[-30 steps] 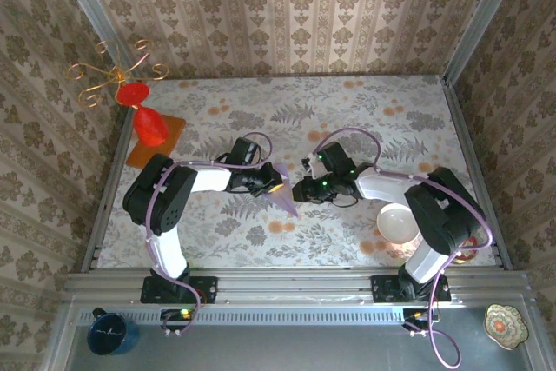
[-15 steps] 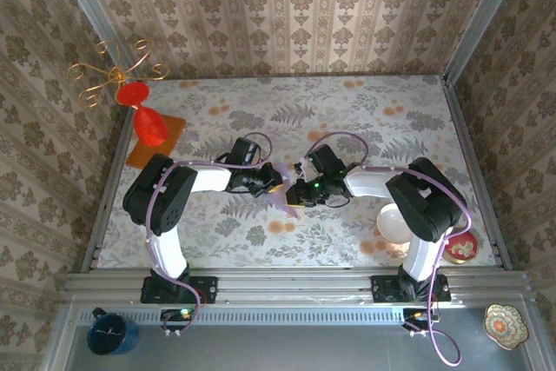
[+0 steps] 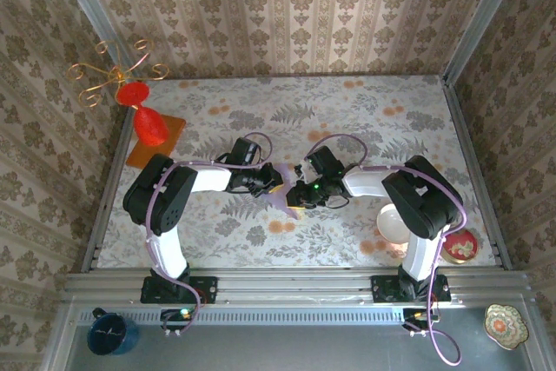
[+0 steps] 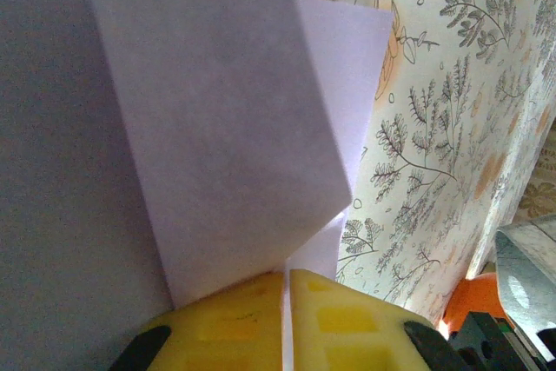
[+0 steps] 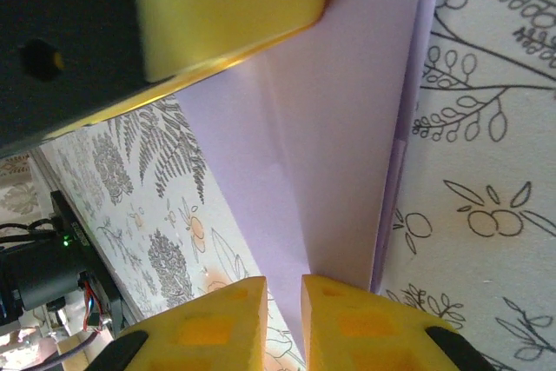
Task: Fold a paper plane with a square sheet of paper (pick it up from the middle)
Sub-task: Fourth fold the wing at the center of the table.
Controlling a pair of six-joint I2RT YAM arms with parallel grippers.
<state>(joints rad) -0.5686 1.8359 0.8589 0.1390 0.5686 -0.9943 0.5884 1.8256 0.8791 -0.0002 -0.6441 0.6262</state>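
- The left gripper (image 4: pixel 285 288) has its yellow fingers (image 4: pixel 221 323) pressed together on the lilac sheet of paper (image 4: pixel 217 128), whose edge runs down into the slit between them.
- Just ahead of those fingers the sheet rises in folded layers. A slanted flap lies in front, and a paler layer shows past it on the right.
- The right gripper (image 5: pixel 284 288) has its yellow fingers (image 5: pixel 204 323) nearly together, with a narrow gap left between them. The narrowing end of the sheet reaches down to that gap, but I cannot tell whether the fingers clamp it.
- Ahead of the right gripper, across the sheet, one yellow finger of the left gripper overlaps the far part of the paper.
- From above, the two grippers meet almost tip to tip over the floral tabletop (image 3: pixel 347 119), with the sheet between them and hanging towards the near edge.
- A white bowl (image 3: pixel 393 223) sits out to the right of the right gripper, nearer the arm bases. A small red dish (image 3: pixel 459 247) lies to the right of the bowl.
- Well apart from the left gripper, off to its left and farther back, a red vase (image 3: pixel 149 125) stands on an orange mat (image 3: pixel 174 128).
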